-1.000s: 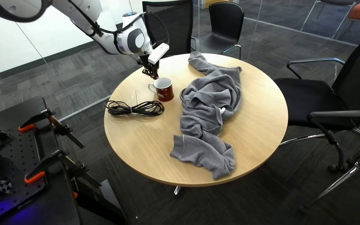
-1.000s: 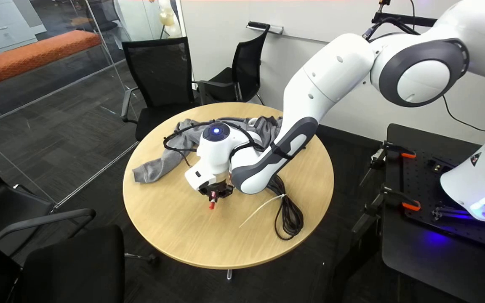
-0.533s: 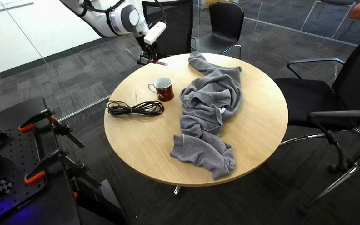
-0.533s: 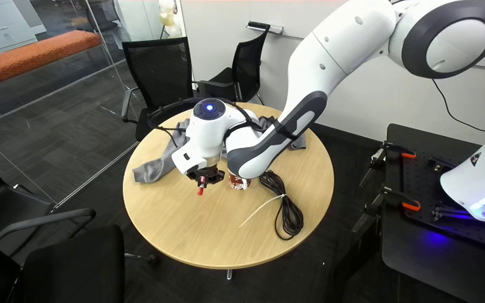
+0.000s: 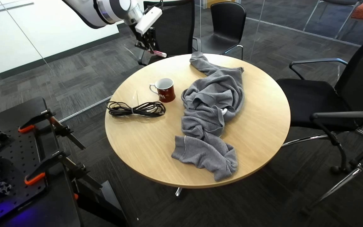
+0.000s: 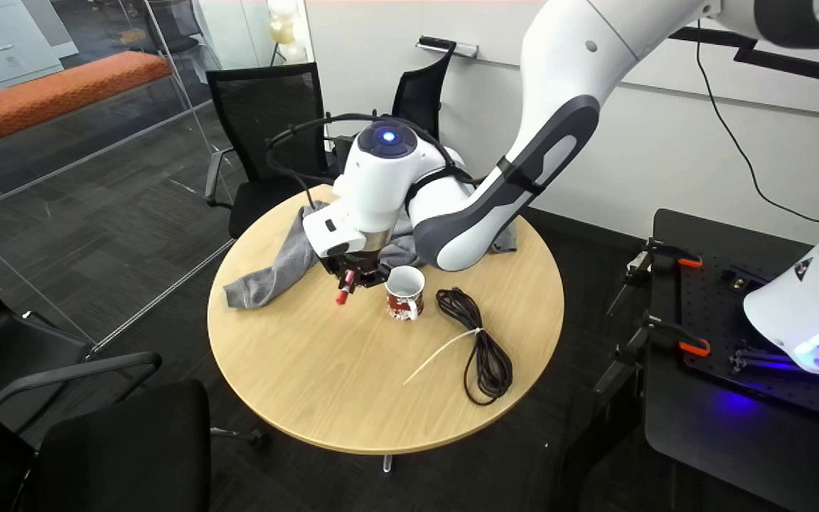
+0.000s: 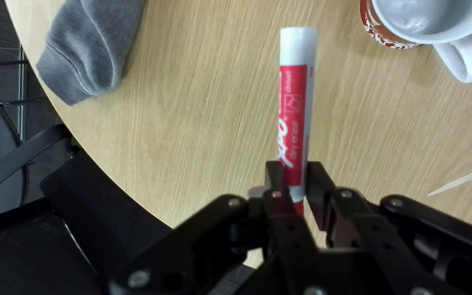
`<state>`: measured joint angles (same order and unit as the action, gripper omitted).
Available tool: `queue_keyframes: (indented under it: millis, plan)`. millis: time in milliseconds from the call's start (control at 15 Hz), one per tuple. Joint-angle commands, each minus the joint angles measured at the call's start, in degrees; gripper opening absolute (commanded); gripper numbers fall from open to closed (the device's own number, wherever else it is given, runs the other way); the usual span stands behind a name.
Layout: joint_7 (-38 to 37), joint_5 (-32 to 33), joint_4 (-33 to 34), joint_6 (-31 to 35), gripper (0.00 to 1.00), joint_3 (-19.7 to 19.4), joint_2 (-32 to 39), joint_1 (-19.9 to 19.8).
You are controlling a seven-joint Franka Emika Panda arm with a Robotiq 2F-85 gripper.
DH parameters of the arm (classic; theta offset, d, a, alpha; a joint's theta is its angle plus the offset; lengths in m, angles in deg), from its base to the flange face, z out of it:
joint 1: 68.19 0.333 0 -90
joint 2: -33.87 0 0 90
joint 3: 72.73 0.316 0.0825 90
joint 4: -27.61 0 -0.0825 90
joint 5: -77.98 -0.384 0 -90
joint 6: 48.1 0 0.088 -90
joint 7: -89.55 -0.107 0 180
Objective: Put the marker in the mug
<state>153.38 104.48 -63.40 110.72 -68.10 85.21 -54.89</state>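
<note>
A red-and-white dry-erase marker (image 7: 295,102) sticks out between the fingers of my gripper (image 7: 294,174), which is shut on it near its red end; the white end points away from the gripper in the wrist view. In both exterior views the marker (image 5: 159,53) (image 6: 345,288) is tilted and held in the air above the table. The dark red mug (image 5: 166,94) stands upright on the table, its white inside visible from above. Part of the mug (image 7: 424,18) shows at the wrist view's top right, handle toward the gripper. Marker and mug are apart.
A crumpled grey cloth (image 5: 214,97) stretches across the round wooden table (image 5: 143,142). Beside the mug lies a black coiled cable (image 6: 484,359) with a pale tie strip (image 6: 439,353) sticking out. Chairs (image 5: 224,28) stand around the table.
My gripper has risen from low near the mug, carrying the marker up and away from the tabletop. In an exterior view the mug has come out from behind the arm. The mug has not moved.
</note>
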Motion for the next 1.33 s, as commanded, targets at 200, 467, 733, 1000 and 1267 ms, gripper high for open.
queue_keyframes:
  millis: [200,467,733,1000,1267]
  plan:
    - [-13.0,5.1,-21.5,9.7,0.05,-6.0,-15.8,1.2]
    - [-19.0,8.9,-29.4,12.0,0.05,-8.5,-22.0,1.0]
    - [-23.1,7.9,-34.3,11.4,0.05,-10.4,-26.6,1.1]
    - [-28.2,6.2,-37.7,9.1,0.05,-11.9,-30.3,0.7]
    - [-32.4,7.1,-41.5,9.6,0.05,-14.1,-33.5,0.9]
